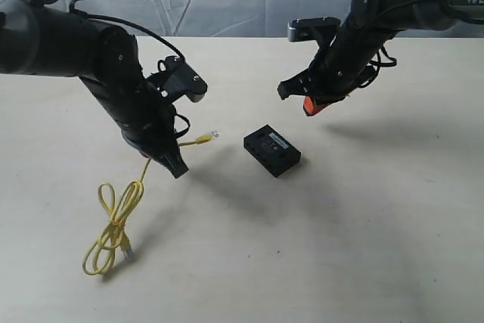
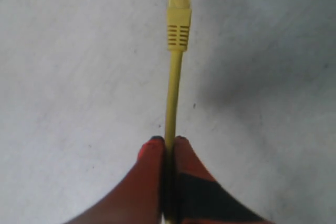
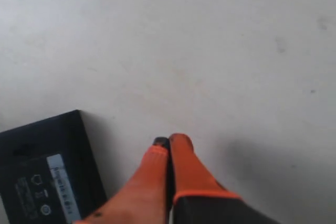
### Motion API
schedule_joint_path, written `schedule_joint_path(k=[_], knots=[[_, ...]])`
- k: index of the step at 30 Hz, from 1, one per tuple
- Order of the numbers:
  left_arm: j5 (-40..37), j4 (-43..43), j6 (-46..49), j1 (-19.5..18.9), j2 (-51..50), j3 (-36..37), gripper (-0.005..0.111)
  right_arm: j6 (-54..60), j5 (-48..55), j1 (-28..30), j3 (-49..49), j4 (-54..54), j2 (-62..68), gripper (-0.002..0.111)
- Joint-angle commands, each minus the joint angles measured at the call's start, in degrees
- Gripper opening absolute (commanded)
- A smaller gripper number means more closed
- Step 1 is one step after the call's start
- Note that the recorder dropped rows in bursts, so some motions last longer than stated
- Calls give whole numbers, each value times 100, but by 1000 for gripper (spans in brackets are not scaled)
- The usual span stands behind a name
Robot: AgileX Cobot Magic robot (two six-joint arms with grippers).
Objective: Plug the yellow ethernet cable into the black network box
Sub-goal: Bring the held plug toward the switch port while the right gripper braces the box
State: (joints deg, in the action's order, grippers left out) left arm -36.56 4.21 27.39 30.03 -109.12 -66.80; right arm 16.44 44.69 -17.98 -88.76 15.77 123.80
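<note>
I am carrying the cable [image 2: 173, 93], my left gripper [image 2: 167, 142] clamped on it behind the plug [image 2: 178, 22]. The box [image 1: 272, 150] is lying at 3 o'clock from the plug. My right gripper [image 3: 169, 141] is hovering with its fingers together, holding nothing. Next, I think, the plug is needing careful lining up with the box's side.

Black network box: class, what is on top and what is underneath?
The black network box carries only a label on top. It rests on the table; its underside is hidden.
</note>
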Motion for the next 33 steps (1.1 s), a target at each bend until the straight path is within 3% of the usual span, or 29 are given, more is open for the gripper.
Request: schedule_joint_path(k=[1,6,12,19,33], knots=[[149,89,87,97,-99,-8,0,159,31,-110,-13,472,170,-1],[61,813,663,136,-152,-8,0,159,99,-266,-13,530,218,-1],[-36,825,665,558,-152,-8,0,159,163,-277,-13,613,326,-1],[424,927,665,569,-168,-8,0,159,255,-277,-13,765,372,-1],[608,990,665,569,-581,-18,0,159,312,-277,-13,831,372,-1]])
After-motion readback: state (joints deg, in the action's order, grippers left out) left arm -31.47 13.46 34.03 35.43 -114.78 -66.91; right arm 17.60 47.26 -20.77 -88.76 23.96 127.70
